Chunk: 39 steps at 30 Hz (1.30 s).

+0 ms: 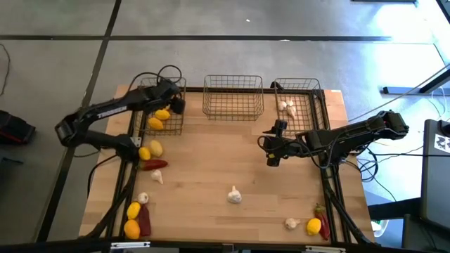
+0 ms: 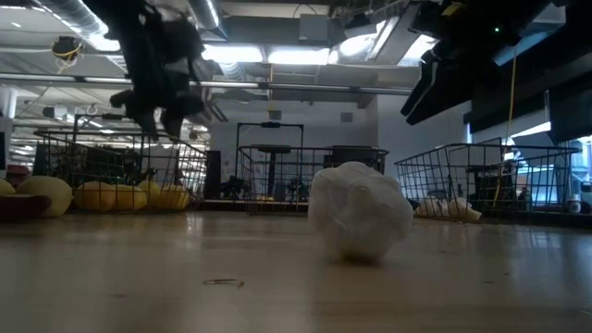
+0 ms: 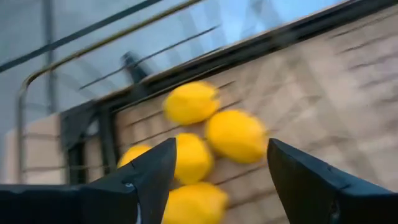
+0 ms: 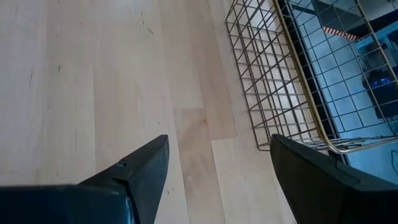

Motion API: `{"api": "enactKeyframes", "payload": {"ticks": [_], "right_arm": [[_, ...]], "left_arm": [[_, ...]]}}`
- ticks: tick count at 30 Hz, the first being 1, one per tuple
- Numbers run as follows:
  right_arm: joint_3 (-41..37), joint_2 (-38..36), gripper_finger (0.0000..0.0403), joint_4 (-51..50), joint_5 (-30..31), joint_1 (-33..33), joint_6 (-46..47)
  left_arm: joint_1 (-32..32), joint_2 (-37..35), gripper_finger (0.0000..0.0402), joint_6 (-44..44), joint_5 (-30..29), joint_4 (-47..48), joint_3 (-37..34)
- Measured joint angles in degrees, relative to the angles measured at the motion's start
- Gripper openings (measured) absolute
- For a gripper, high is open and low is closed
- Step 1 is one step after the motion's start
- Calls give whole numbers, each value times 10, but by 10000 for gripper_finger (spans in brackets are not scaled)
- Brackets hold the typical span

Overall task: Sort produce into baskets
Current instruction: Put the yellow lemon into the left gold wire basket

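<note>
Here the lemons point(image 3: 214, 140) lie bunched in the left basket point(image 1: 160, 112), and the left gripper point(image 1: 176, 102) hangs just above them with its fingers spread wide and nothing between them. The middle basket point(image 1: 233, 96) looks bare, while the right basket point(image 1: 299, 98) holds a few garlic bulbs point(image 1: 287, 107).

Out on the table point(image 1: 232, 154) more produce waits: two lemons point(image 1: 150, 150) and a chili pepper point(image 1: 155, 164) just in front of the left basket, a garlic bulb point(image 1: 234, 196) near the middle, further lemons, chilies and garlic at both near corners. The right gripper point(image 1: 273, 150) hovers over bare wood in front of the right basket, also open wide and empty.

The step in hand looks like a release over the lemon basket. To finish it well, I would lift the left gripper straight up clear of the wire rim before swinging away, so a finger does not snag the mesh, then go for the closest lemons.

White lettering on the left arm point(image 1: 112, 111) seems to read TROSSEN; nothing else is legible.
</note>
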State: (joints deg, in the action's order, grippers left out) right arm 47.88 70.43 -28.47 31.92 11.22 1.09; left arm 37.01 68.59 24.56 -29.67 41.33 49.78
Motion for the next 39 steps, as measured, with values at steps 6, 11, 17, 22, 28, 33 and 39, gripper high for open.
{"api": "enactKeyframes", "payload": {"ticks": [6, 11, 17, 22, 28, 33, 39], "right_arm": [[0, 0, 275, 0, 0, 0, 4], [0, 0, 275, 0, -6, 0, 6], [0, 0, 275, 0, -11, 0, 16], [0, 0, 275, 0, -11, 0, 16], [0, 0, 276, 0, -11, 0, 16], [0, 0, 275, 0, -11, 0, 16], [0, 0, 276, 0, -11, 0, 16]], "left_arm": [[-74, -47, 246, -11, 20, -15, 8], [-139, -56, 246, -11, 20, -17, 8], [-212, -53, 248, 4, 21, -11, 8], [-277, -53, 276, 31, 21, -11, 8], [-348, -53, 299, 92, 66, 1, 8], [-403, -53, 300, 155, 124, 28, 8], [-448, -53, 300, 260, 145, 109, 8]]}}
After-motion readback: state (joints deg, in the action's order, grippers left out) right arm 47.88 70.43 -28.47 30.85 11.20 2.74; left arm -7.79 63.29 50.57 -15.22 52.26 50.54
